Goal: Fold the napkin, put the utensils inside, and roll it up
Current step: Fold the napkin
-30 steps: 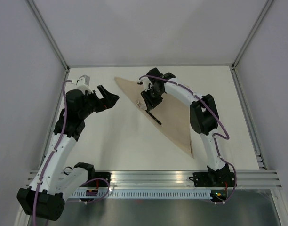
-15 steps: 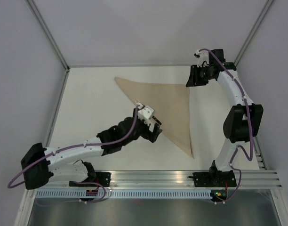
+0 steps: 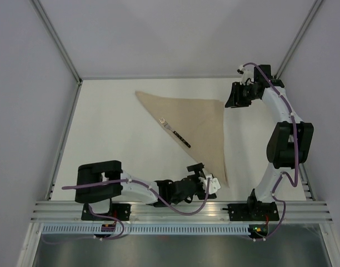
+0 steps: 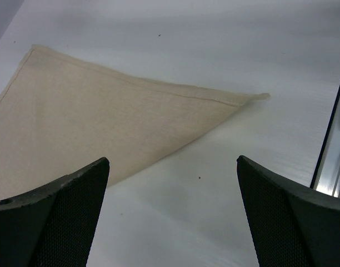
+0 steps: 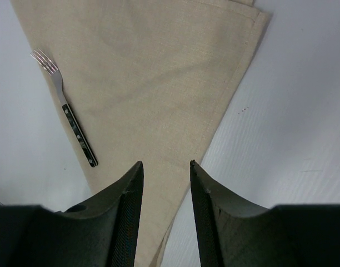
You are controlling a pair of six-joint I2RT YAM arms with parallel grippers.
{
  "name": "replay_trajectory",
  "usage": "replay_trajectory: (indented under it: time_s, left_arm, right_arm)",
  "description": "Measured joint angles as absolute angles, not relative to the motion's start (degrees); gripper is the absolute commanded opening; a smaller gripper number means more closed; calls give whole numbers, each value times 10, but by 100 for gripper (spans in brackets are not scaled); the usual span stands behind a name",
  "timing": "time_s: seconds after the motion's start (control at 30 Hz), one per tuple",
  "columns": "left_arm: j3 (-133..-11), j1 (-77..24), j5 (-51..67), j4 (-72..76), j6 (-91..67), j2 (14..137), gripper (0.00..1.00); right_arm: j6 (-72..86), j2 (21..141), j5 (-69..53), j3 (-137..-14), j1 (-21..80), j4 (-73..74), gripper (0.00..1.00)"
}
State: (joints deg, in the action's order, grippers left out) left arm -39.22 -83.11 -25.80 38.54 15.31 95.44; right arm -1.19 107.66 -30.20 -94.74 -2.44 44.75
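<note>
**Fork on folded napkin – both grippers empty**

The beige napkin (image 3: 202,119) lies flat on the white table (image 3: 120,144), folded to a triangle, one tip pointing at the near edge. The fork (image 3: 175,132) rests along the cloth's long slanted edge, tines to the far left, black handle to the near right. L. gripper (image 4: 173,159) sits low by the near tip, fingers spread wide, grasping nothing – the tip lies just ahead of it, not touching. R. gripper (image 5: 166,163) is by the napkin's far right corner, fingers only a narrow gap apart, nothing between them but cloth seen below.
</note>
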Motion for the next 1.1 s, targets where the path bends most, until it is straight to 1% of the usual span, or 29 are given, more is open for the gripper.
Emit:
replay_trajectory:
  time_s: [0.1, 0.23, 0.43, 0.63, 0.8, 0.9, 1.0, 1.03, 1.1]
  left_arm:
    - [-393, -844, -253, 440, 177, 997, 100]
    - [-403, -851, -247, 475, 197, 1040, 99]
    - [-453, -868, -236, 493, 223, 1105, 95]
    - [-484, -871, -234, 498, 228, 1141, 91]
    - [-504, -871, -237, 499, 236, 1167, 84]
    - [-513, -872, -239, 502, 242, 1185, 77]
    - [-518, -873, -241, 509, 250, 1195, 73]
    - [-519, -873, -242, 510, 252, 1197, 70]
    - [-523, -874, -250, 514, 256, 1204, 68]
  right_arm:
    - [-12, 1076, -302, -939, -25, 442, 45]
    - [-12, 1076, -302, -932, -24, 441, 44]
    - [-12, 1075, -302, -930, -25, 436, 44]
    - [-12, 1072, -302, -926, -25, 434, 43]
    - [-12, 1070, -302, -925, -25, 433, 43]
    - [-12, 1069, -302, -925, -25, 432, 42]
    - [-12, 1069, -302, -923, -25, 432, 42]
    - [-12, 1069, -302, -923, -25, 433, 41]
    - [-12, 1069, -302, -923, -25, 432, 41]
